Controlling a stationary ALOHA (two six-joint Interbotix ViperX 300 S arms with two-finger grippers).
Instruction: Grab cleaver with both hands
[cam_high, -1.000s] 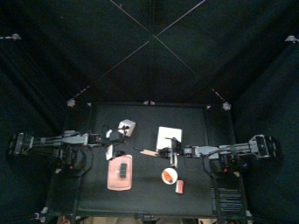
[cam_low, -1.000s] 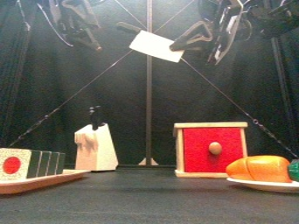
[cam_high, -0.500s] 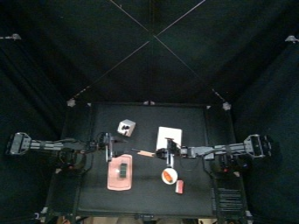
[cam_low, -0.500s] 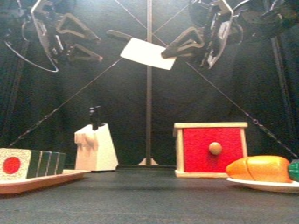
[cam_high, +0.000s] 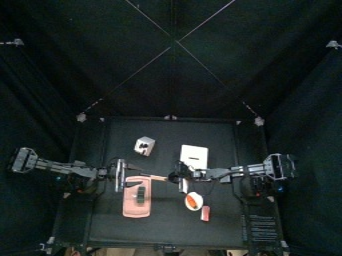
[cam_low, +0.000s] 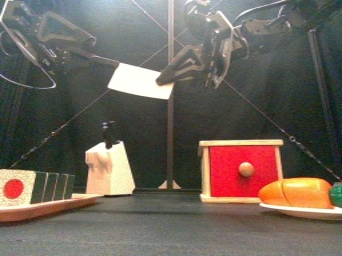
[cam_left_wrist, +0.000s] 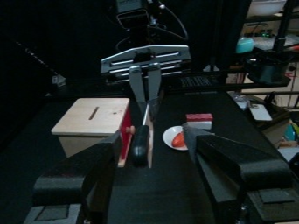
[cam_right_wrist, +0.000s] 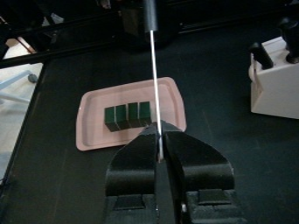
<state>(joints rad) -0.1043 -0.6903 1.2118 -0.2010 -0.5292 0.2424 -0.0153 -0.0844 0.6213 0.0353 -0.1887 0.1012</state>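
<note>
The cleaver (cam_low: 140, 82) hangs high above the table, its white blade tilted and its dark handle pointing at the left arm. My right gripper (cam_low: 178, 72) is shut on the blade's far end. In the right wrist view the blade (cam_right_wrist: 156, 79) runs edge-on out of the shut right gripper (cam_right_wrist: 156, 131). My left gripper (cam_low: 80, 48) stands wide open at the handle's end. In the left wrist view the handle (cam_left_wrist: 138, 147) lies between the spread jaws of the left gripper (cam_left_wrist: 162, 153), apart from both. From above, the cleaver (cam_high: 163, 178) spans the gap between the arms.
Below stand a white knife block (cam_low: 111, 165), a red-fronted wooden box (cam_low: 242, 171), a pink tray (cam_high: 135, 198) with green blocks, and a plate (cam_low: 305, 209) bearing an orange item. Black curtains ring the table.
The right arm has carried the cleaver to the left and lower. The left arm has drawn back and toward the table's front, so the handle now sits between its open jaws.
</note>
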